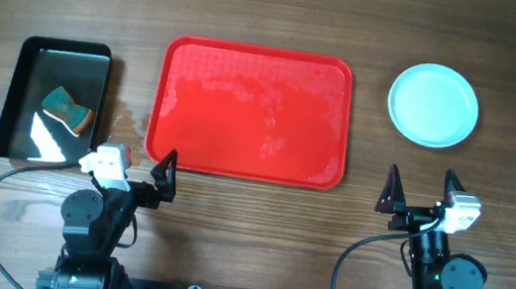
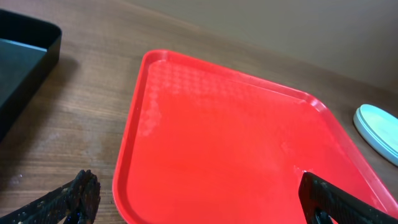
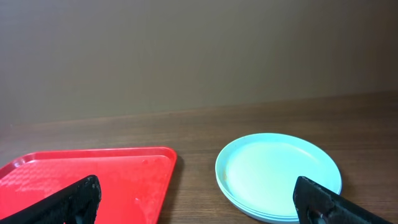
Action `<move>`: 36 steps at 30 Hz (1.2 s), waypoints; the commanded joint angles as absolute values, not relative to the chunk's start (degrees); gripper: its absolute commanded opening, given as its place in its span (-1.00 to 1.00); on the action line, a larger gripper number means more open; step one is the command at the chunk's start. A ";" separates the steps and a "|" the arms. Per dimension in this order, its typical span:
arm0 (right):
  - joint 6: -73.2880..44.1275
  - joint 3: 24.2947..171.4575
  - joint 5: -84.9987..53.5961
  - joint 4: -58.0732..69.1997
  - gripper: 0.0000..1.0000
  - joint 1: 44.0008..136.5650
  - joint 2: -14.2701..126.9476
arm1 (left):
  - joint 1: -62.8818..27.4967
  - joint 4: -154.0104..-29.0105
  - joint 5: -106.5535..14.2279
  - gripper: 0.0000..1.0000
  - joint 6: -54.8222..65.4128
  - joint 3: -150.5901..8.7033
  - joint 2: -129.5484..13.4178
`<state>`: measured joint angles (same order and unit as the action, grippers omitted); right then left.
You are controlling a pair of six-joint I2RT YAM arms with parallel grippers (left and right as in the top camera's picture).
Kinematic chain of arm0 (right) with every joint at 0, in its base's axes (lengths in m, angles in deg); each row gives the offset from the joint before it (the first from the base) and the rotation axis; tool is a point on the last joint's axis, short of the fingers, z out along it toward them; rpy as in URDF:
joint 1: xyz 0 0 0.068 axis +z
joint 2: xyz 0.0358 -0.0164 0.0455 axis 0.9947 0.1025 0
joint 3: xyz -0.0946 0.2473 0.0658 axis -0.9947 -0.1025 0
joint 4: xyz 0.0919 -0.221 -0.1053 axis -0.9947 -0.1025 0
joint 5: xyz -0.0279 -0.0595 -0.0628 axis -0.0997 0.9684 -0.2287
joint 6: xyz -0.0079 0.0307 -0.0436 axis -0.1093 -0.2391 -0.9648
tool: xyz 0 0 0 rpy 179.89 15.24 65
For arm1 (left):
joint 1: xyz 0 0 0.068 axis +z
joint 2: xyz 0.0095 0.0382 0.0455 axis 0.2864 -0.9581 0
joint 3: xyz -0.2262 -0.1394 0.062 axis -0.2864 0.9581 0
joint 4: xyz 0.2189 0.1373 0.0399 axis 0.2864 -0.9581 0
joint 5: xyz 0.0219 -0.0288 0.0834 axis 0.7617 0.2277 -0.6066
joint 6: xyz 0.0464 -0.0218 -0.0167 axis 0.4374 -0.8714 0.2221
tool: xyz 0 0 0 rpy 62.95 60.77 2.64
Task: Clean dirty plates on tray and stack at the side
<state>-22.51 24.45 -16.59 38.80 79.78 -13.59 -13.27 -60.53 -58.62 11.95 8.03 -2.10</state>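
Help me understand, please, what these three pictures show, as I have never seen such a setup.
Two robot arms sit at a wooden table. One picture looks down from above; the other two come from cameras on the wrists, so the dark shapes low in them are that arm's fingers. The left gripper and right gripper are both open and hold nothing. On the table lie a red tray with no plates on it, a stack of pale plates to its right, and a black tray holding a sponge.
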 commanded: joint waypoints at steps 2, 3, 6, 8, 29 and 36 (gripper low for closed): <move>-21.92 24.29 -16.24 38.93 0.99 79.54 -14.23 | -13.62 -60.35 -57.73 1.00 14.09 8.59 0.98; -21.92 24.29 -16.24 38.93 0.99 79.54 -14.23 | -13.77 -60.35 -57.73 1.00 14.11 8.59 2.66; -21.95 24.29 -16.24 38.93 0.99 79.54 -14.23 | -14.71 -60.38 -57.73 1.00 14.14 8.59 7.12; -21.92 24.29 -16.24 38.93 1.00 79.54 -14.23 | -16.26 -60.40 -57.73 1.00 14.14 8.59 11.06; -21.95 24.29 -16.24 38.93 0.99 79.54 -14.23 | -18.91 -60.92 -60.81 1.00 25.04 8.59 13.42; -21.95 24.29 -16.24 38.93 0.99 79.54 -14.23 | -19.12 -61.62 -68.50 1.00 25.06 8.59 13.42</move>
